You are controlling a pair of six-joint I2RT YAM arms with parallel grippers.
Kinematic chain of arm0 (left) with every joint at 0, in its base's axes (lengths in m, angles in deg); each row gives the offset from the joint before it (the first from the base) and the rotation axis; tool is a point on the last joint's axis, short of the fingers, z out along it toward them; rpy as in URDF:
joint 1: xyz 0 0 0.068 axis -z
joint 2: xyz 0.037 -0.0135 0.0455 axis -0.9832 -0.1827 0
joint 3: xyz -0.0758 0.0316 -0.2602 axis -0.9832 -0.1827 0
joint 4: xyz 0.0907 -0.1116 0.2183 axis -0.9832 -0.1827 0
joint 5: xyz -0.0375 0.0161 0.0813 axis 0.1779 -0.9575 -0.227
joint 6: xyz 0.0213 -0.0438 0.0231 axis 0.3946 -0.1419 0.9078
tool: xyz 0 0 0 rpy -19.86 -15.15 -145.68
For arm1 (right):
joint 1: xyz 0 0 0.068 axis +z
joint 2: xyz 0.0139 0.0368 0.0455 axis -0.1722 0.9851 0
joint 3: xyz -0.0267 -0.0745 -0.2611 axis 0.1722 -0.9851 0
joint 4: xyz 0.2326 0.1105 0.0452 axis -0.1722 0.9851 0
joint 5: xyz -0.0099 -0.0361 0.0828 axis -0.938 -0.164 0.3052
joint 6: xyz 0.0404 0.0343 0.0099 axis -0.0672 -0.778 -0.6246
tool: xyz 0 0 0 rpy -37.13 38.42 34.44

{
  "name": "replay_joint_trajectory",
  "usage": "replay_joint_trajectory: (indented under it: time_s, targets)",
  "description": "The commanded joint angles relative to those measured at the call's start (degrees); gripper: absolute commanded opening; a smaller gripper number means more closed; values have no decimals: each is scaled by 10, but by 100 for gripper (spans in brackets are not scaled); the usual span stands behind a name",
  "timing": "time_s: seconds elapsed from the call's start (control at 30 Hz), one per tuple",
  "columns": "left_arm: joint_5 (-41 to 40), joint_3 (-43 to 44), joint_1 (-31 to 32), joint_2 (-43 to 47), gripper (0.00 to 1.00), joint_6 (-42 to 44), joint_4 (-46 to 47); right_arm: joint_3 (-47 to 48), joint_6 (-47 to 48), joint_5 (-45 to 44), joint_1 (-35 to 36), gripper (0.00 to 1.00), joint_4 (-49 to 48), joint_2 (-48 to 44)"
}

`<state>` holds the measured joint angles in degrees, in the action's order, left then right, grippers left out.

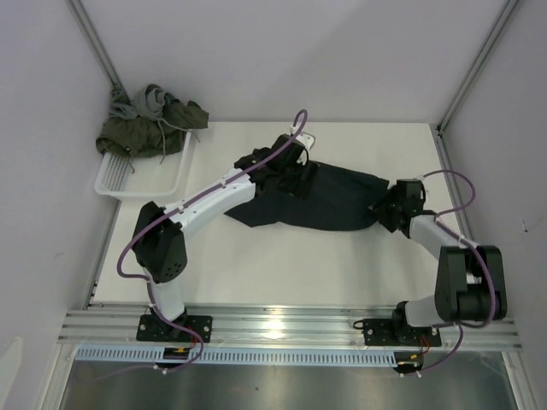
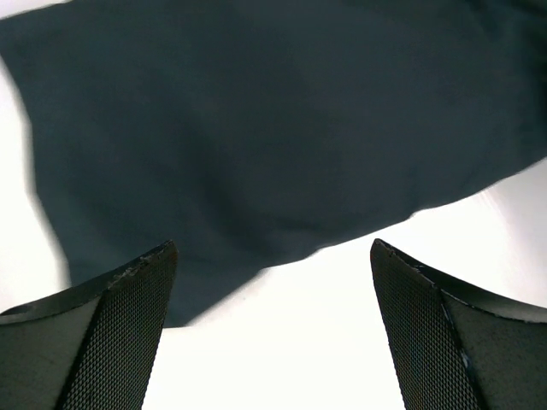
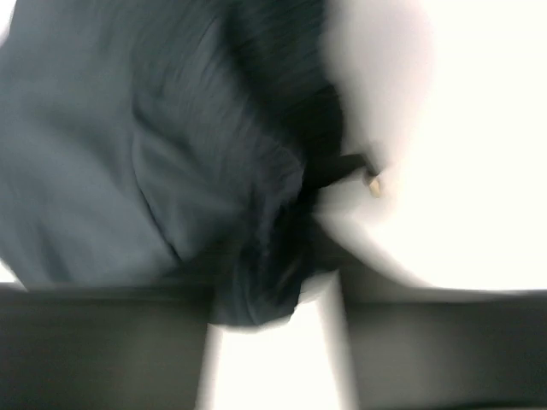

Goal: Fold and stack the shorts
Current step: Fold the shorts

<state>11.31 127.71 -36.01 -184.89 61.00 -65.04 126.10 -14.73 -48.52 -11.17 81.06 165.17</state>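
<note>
Your right gripper is letting go of a bunched edge of the navy shorts, which lie spread across the middle of the table. Your left gripper hangs over their left end, jaws wide, holding nothing. Farthest back, olive shorts and grey shorts are heaped on the white basket

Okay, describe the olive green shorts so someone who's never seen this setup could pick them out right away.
Start at the white table, then go to its far left corner, where a white mesh basket sits by the wall. The olive green shorts are heaped over the basket's far end. Unlike the navy shorts spread out mid-table, they are crumpled in a pile.
</note>
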Motion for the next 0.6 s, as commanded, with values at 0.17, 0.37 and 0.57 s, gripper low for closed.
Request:
replay_joint_trajectory:
  time_s: [0.17,0.37,0.57]
  targets:
    - [23,-11,32,13,95,24,35,-38,72,23,93,99,129,-188]
    - [52,-1,40,-3,95,15,56,-3,139,139,-28,99,156,-184]
    - [66,70,54,-74,95,2,53,-1,165,236,-103,100,57,-91]
